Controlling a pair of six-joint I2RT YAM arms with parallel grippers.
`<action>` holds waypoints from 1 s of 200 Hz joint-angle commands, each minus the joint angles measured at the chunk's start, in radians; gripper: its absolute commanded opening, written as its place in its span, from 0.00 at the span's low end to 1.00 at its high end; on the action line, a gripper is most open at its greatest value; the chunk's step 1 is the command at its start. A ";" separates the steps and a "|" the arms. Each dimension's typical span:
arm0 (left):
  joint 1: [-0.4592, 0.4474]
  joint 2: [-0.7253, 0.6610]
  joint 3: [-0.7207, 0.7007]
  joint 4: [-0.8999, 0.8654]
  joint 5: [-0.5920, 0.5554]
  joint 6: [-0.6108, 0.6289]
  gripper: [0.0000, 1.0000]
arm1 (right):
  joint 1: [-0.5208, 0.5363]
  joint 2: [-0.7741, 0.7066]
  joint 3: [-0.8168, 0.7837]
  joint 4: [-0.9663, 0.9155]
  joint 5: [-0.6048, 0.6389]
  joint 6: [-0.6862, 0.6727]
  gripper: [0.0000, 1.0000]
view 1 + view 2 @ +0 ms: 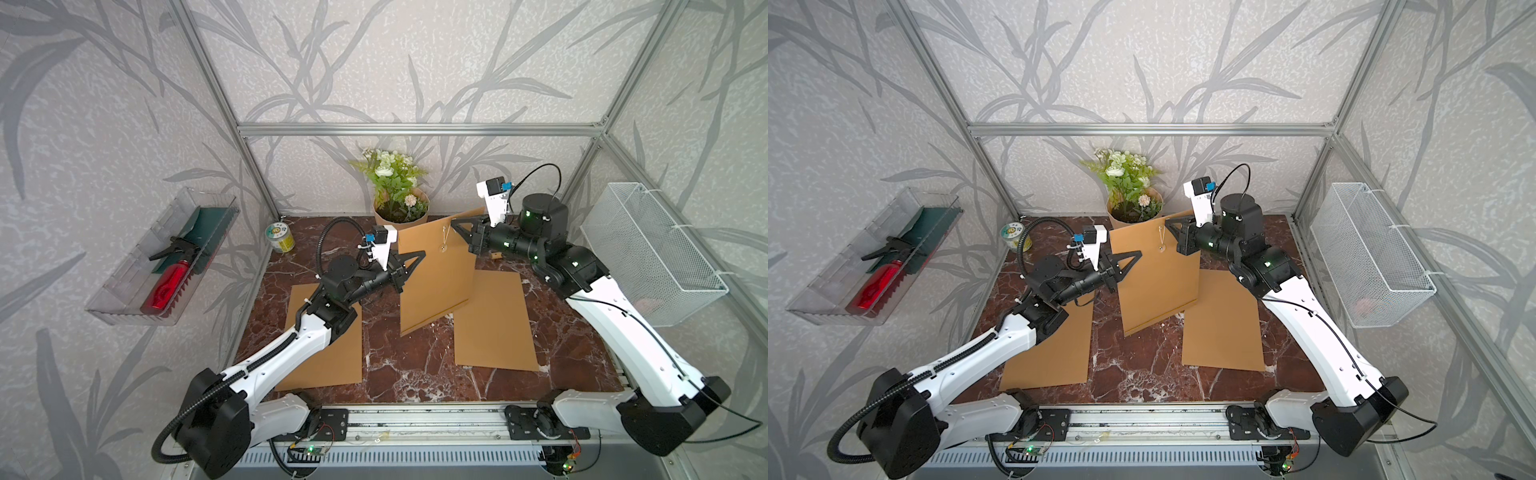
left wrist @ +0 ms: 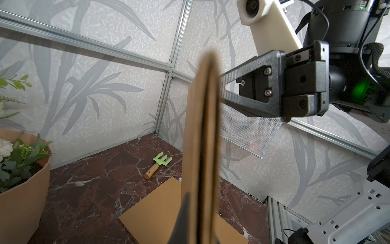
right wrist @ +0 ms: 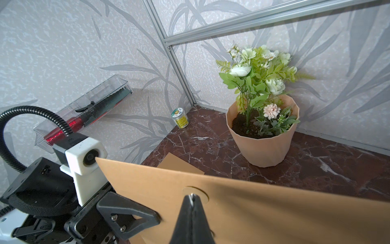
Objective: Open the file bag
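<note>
Now, file bag (image 1: 436, 282) — left gripper (image 1: 422, 254) tight on edge, right gripper (image 1: 454, 222) tight on string (image 1: 445, 237)

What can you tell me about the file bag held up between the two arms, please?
The file bag is a flat brown paper envelope with a round paper button and thin white string. It is held tilted, clear of the marble table. The left tool is shut on its edge; the right tool pinches the string.
</note>
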 commanded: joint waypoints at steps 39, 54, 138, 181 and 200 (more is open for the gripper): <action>0.006 0.021 0.028 0.059 0.020 -0.018 0.00 | 0.046 0.042 0.072 0.008 -0.024 -0.007 0.00; 0.005 0.021 0.028 0.059 0.017 -0.019 0.00 | 0.067 0.052 0.082 0.002 -0.019 -0.014 0.00; 0.005 0.018 0.034 0.088 -0.065 -0.029 0.00 | 0.125 0.050 0.038 0.004 0.014 -0.016 0.00; 0.006 0.014 0.030 0.111 -0.123 -0.046 0.00 | 0.133 0.015 -0.050 0.028 0.023 0.013 0.00; 0.005 0.015 0.028 0.130 -0.138 -0.058 0.00 | 0.136 -0.003 -0.091 0.042 0.031 0.027 0.00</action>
